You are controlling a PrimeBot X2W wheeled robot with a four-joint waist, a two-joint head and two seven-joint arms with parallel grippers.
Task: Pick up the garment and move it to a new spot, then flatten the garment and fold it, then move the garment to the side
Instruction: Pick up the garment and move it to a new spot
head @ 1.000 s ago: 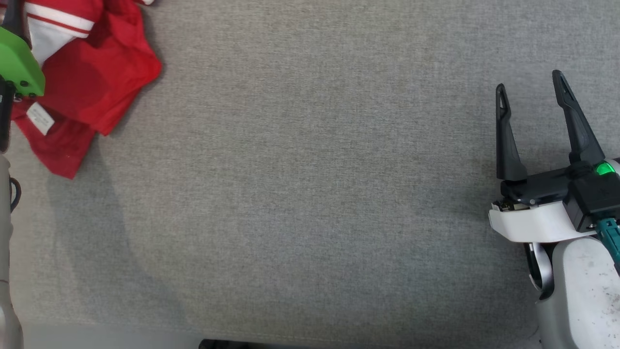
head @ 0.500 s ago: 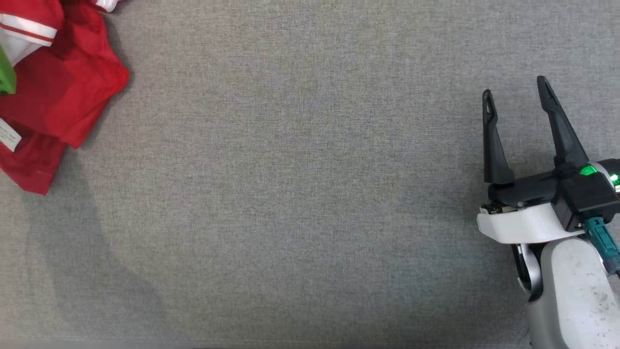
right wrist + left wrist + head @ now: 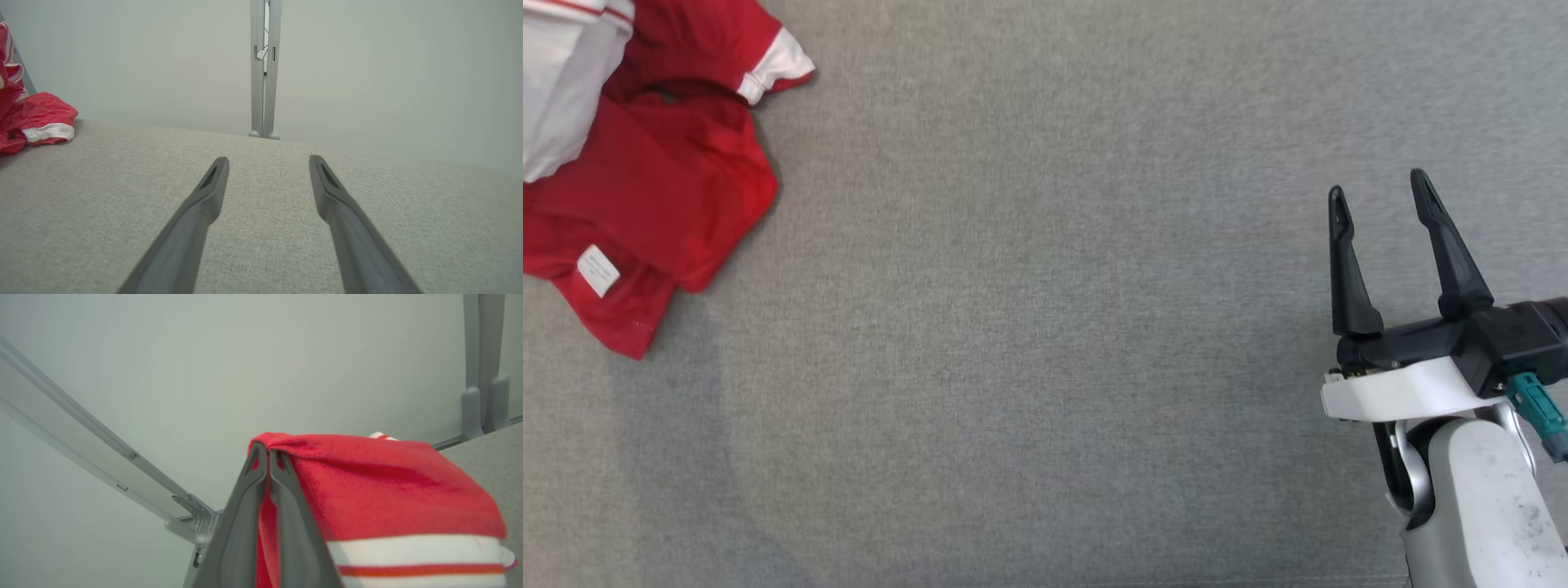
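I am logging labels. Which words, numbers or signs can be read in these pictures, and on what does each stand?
White tag on the red garment: faint print, too small to read.
Nothing else is legible.

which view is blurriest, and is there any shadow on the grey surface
Left wrist view: the red garment, close to the lens, looks softest. Head view: crisp weave, with a faint broad shadow on the grey surface below the garment. Right wrist view: the fingers of the right gripper blur near the bottom edge.
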